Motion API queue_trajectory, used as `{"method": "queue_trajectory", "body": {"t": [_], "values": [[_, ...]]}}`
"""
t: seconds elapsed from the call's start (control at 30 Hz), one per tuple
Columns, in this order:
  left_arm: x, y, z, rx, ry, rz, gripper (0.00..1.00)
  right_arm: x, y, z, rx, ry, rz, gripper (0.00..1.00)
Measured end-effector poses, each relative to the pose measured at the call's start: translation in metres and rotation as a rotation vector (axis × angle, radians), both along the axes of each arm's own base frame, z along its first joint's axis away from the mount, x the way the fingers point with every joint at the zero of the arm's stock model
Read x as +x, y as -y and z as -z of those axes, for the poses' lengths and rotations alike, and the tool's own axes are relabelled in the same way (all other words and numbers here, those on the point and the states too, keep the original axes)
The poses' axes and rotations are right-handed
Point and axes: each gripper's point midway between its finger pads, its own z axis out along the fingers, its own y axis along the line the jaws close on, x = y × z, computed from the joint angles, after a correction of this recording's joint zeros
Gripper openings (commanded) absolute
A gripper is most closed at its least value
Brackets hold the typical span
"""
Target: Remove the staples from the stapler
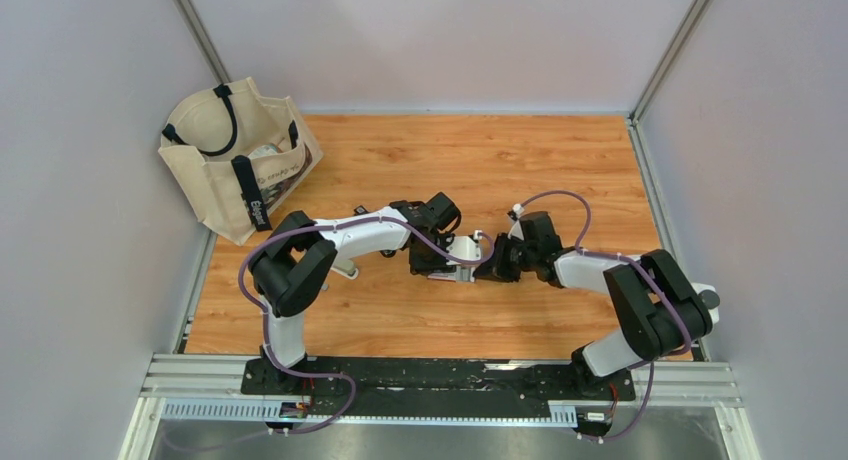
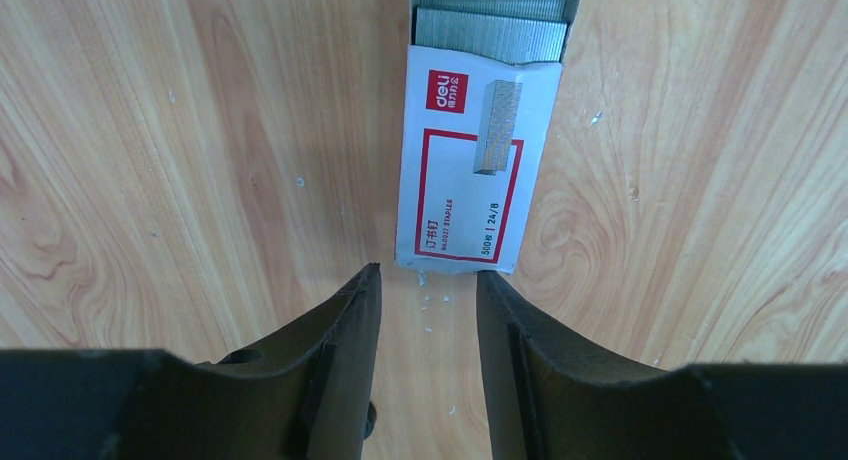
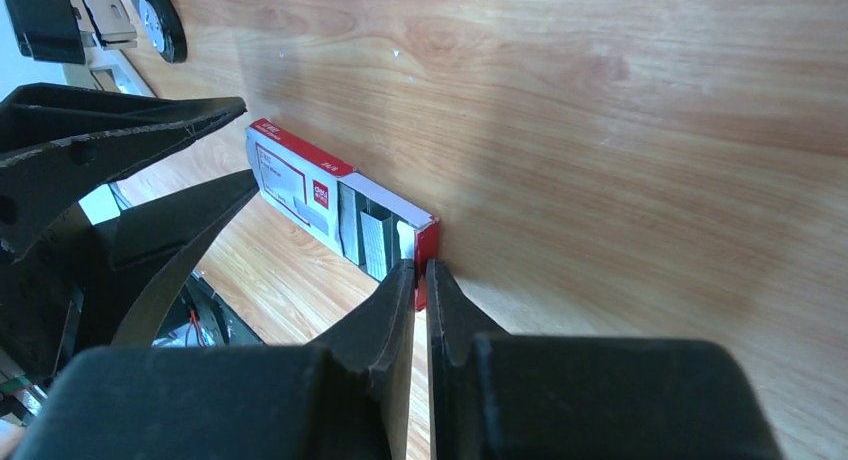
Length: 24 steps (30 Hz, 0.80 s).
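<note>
A small flat staple box [image 2: 470, 170] with a red-and-white label lies on the wooden table between my two grippers; it also shows in the top view [image 1: 464, 250]. Its tray is slid partly out and shows grey staple strips [image 2: 490, 35] [image 3: 365, 235]. My left gripper [image 2: 428, 275] is open, its tips just at the box's near end, not around it. My right gripper [image 3: 421, 280] is shut on the red end of the tray [image 3: 428, 242]. The black stapler does not show clearly in any view.
A beige tote bag [image 1: 235, 155] with black straps stands at the far left corner. A pale beige oblong object [image 1: 345, 270] lies under the left arm's forearm. Grey walls enclose the table on three sides.
</note>
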Motion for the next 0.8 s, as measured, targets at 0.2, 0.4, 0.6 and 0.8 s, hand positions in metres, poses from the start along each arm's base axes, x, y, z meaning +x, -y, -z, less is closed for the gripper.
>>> {"method": "queue_trajectory", "body": {"t": [0.2,0.4,0.6,0.8], "values": [[-0.001,0.000,0.000,0.000,-0.003,-0.012,0.48,-0.001,-0.004,0.003,-0.004,-0.013,-0.011,0.10],[-0.001,0.001,-0.001,-0.001,-0.003,-0.025,0.47,0.001,-0.010,0.002,-0.004,-0.010,-0.027,0.10],[0.001,0.001,-0.001,0.000,0.003,-0.033,0.47,0.001,-0.019,0.001,-0.004,-0.009,-0.054,0.10],[0.001,0.000,-0.001,0.005,0.007,-0.038,0.47,0.001,-0.028,0.002,-0.003,-0.009,-0.079,0.16]]}}
